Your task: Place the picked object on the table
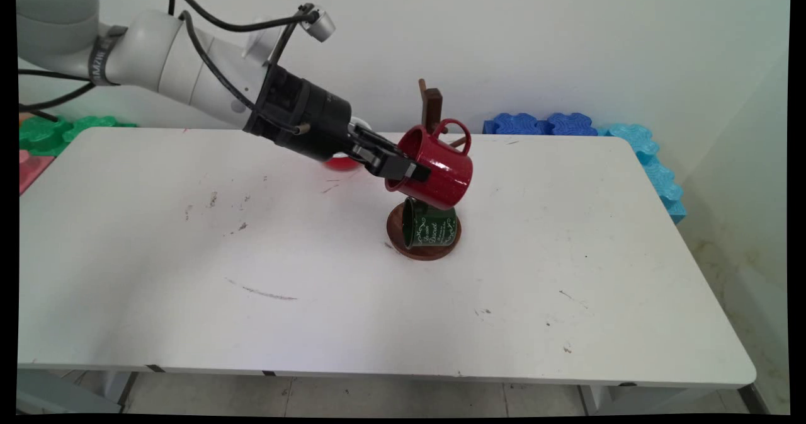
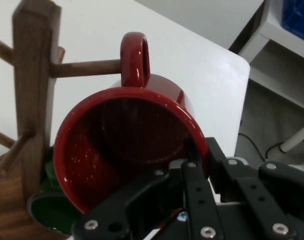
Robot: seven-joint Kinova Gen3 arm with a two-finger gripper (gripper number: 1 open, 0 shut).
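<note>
**Red mug held on its side at a peg of a mug tree**

Pincer (image 1: 412,171) closed on the rim of a red mug (image 1: 441,171): one black finger (image 2: 191,155) reaches inside the mouth, the other presses the outer wall, so the rim is pinched between them. White arm (image 1: 182,65) reaches in from the desk's far left, sloping down towards the middle of the desk (image 1: 315,310).

Mug is tipped on its side and off the desk. Its long axis slopes down from mouth to base, mouth towards the pincer and base pointing away, towards the desk's right edge. Its handle (image 2: 135,59) sticks straight up.

Wooden mug tree (image 1: 432,106) stands just behind and under the mug, near the middle of the desk and a little towards the far edge, on a round brown base (image 1: 397,238). In the hand view, one horizontal peg (image 2: 87,67) points at the handle loop; its tip meets the loop, but whether it passes through cannot be told.

Dark green mug (image 1: 428,227) with pale lettering hangs low on the tree, directly beneath the red mug and just above the base.

Small red object (image 1: 340,163), mostly hidden behind the pincer, lies on the desk towards the far edge.
</note>
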